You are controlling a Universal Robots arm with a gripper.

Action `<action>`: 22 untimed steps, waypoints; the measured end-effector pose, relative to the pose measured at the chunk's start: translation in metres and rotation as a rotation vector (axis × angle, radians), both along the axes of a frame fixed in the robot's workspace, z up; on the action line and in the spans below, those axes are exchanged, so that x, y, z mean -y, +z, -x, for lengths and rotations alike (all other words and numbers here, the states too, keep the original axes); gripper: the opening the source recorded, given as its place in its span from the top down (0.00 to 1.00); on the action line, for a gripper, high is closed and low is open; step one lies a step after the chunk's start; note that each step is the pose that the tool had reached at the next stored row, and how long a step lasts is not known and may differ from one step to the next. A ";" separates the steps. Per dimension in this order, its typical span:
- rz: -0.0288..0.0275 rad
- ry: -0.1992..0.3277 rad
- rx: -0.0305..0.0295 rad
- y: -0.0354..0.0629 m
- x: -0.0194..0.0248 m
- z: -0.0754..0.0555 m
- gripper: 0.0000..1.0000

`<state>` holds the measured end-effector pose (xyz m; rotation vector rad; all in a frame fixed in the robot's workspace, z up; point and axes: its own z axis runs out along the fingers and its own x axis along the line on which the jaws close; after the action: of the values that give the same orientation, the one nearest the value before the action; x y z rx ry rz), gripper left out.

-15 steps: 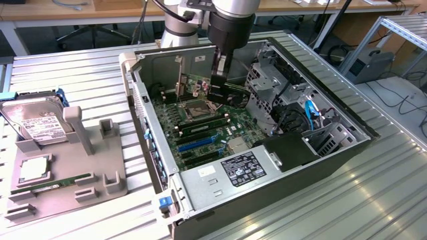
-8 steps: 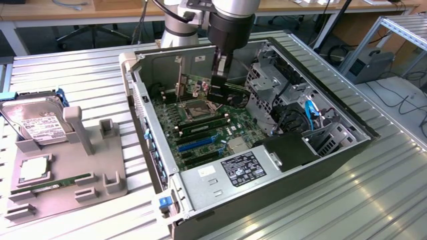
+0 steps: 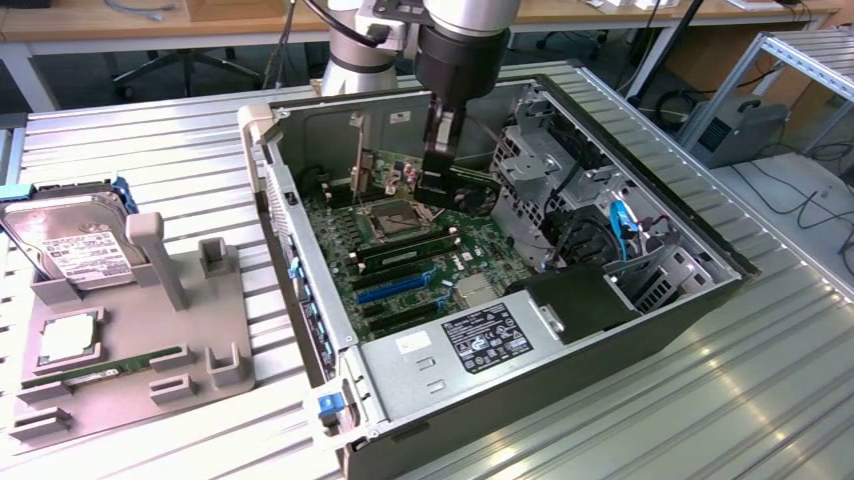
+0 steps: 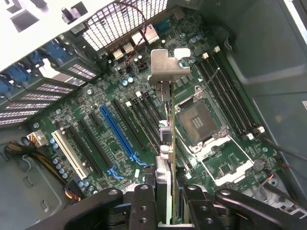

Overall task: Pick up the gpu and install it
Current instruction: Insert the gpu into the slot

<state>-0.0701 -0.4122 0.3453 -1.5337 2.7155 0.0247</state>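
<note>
Exterior view, room: the case (image 3: 274,190) lies on its side with its top open. Its walls ring the motherboard (image 3: 427,250), and the drive cage (image 3: 534,170) stands close on the exterior view's right of my gripper (image 3: 434,172).
Exterior view, gpu: the gpu (image 3: 390,172) stands on edge inside the case, low over the board and near the rear wall, with a green face and a silver bracket end.
Exterior view, count: one tray (image 3: 200,375) sits outside the case — on it one hard drive (image 3: 74,250), one processor (image 3: 67,342) and one memory stick (image 3: 127,364).
Wrist view, room: the card hangs over the black slots between the blue slot (image 4: 117,132) and the processor socket (image 4: 196,120). Whether its lower edge touches a slot I cannot tell.
Wrist view, gpu: I see it edge-on — a thin line running away from me to a bent silver bracket.
Wrist view, grip: my fingers (image 4: 144,199) are clamped on the card's near end, one on each face.
Wrist view, count: one blue slot, one white slot (image 4: 72,153), one socket.
</note>
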 end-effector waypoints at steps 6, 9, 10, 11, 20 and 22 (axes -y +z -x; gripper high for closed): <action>0.0001 0.013 0.0000 -0.0004 0.0000 0.000 0.73; 0.0001 0.019 0.0000 -0.0005 0.0000 0.000 0.73; 0.0000 0.020 0.0000 -0.0006 0.0000 0.000 0.73; 0.0000 0.023 0.0000 -0.0006 0.0000 0.000 0.73; 0.0000 0.040 0.0000 -0.0012 0.0000 0.000 0.73; 0.0000 0.043 0.0000 -0.0013 0.0000 0.000 0.73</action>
<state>-0.0702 -0.4122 0.3440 -1.5915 2.6825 0.0255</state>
